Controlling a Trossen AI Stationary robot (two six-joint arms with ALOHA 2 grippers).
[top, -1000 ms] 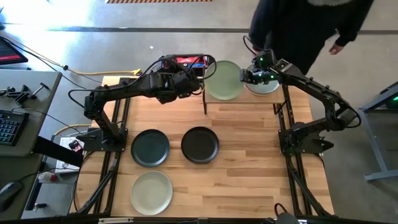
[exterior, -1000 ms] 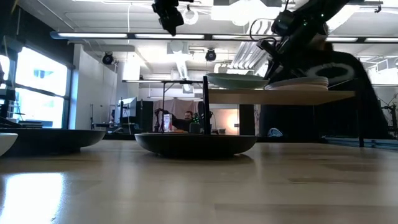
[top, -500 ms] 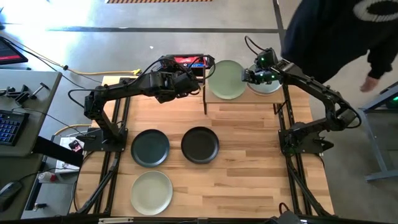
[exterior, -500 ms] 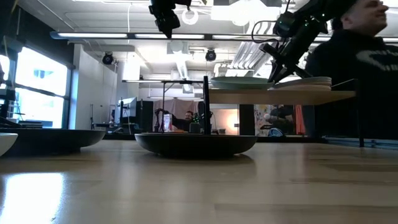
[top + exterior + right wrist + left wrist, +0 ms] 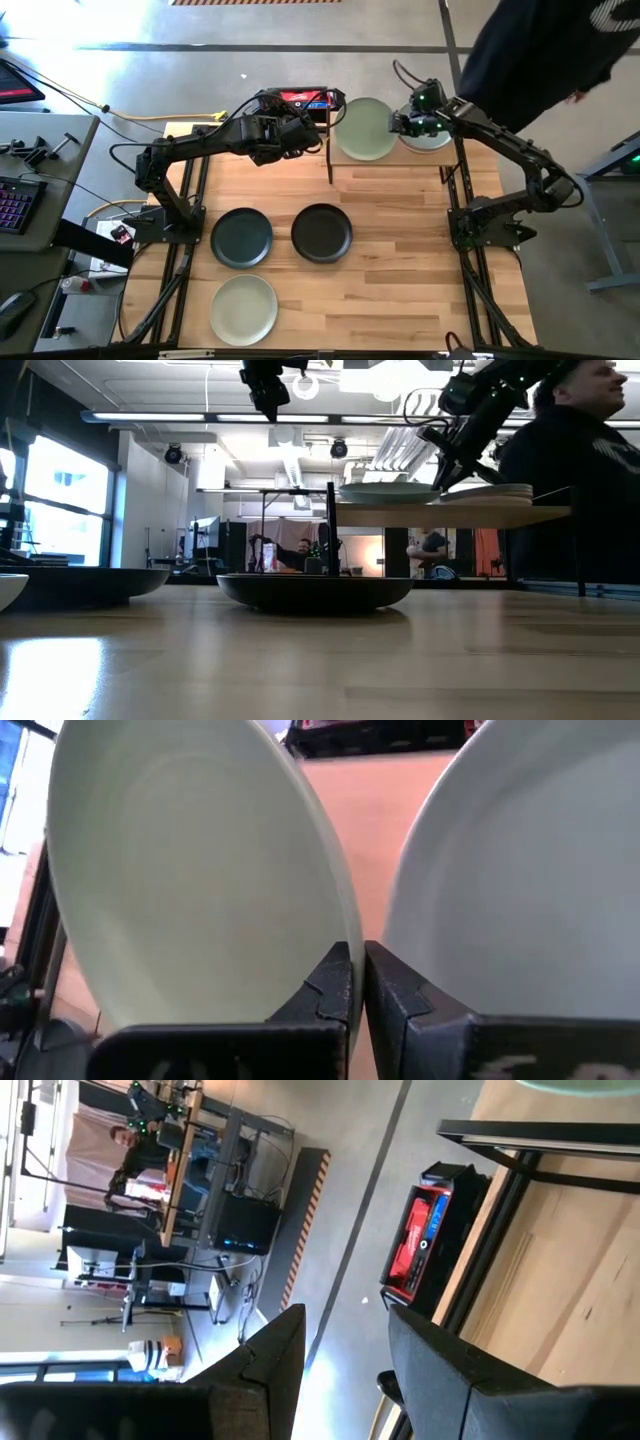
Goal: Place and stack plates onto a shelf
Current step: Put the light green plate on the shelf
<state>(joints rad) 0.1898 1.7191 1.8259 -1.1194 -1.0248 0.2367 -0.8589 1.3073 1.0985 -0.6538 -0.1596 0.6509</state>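
Observation:
A sage-green plate (image 5: 362, 128) lies on the left half of the wooden shelf (image 5: 390, 158), next to a pale stack of plates (image 5: 430, 138) on the right half. My right gripper (image 5: 400, 125) sits between them at the green plate's right rim, almost shut. In the low view the green plate (image 5: 385, 491) rests on the shelf board (image 5: 450, 515). My left gripper (image 5: 308, 130) hangs open in the air left of the shelf, holding nothing. A dark teal plate (image 5: 241, 237), a black plate (image 5: 321, 232) and a pale green plate (image 5: 243, 308) lie flat on the table. My right gripper (image 5: 358, 982) pinches the green plate's rim (image 5: 340, 935) on the side facing the stack; the rim runs into the thin gap between the two fingers. The fingers (image 5: 445, 460) come slanting down from above and from the right. The plate's underside rests on the shelf.
The stack of pale plates (image 5: 520, 870) stands close beside my right fingers. A red and black box (image 5: 305, 99) sits at the table's far edge near my left gripper. A person in dark clothes (image 5: 530, 50) stands behind the table's far right corner. Bare wood lies right of the black plate.
My right gripper has moved a little toward the stack, taking the green plate with it along the shelf; in the low view the plate now sits slightly lower and farther right. The person behind the table has walked toward the right.

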